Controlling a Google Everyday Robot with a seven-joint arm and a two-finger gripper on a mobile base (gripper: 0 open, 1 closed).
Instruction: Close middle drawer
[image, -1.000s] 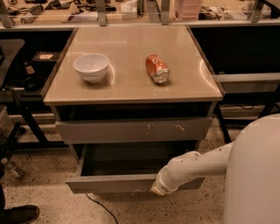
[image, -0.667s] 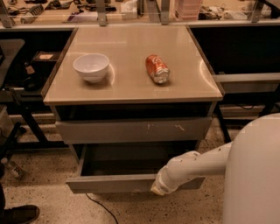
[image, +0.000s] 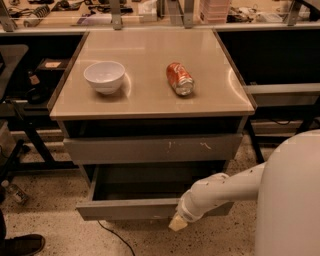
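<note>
The middle drawer (image: 125, 209) is pulled out below the tabletop. It has a plain grey front panel, and its grey inner tray (image: 150, 182) shows. My gripper (image: 178, 222) is at the end of the white arm (image: 220, 192), which reaches in from the right. The gripper is at the drawer's front panel, right of its middle and at its lower edge. Above it sits the shut grey drawer front with white scratch marks (image: 150, 148).
A white bowl (image: 104, 76) and an orange can lying on its side (image: 180, 78) rest on the beige tabletop (image: 150, 100). My white body (image: 290, 200) fills the lower right. Dark shelving stands on both sides. A cable (image: 112, 237) lies on the speckled floor.
</note>
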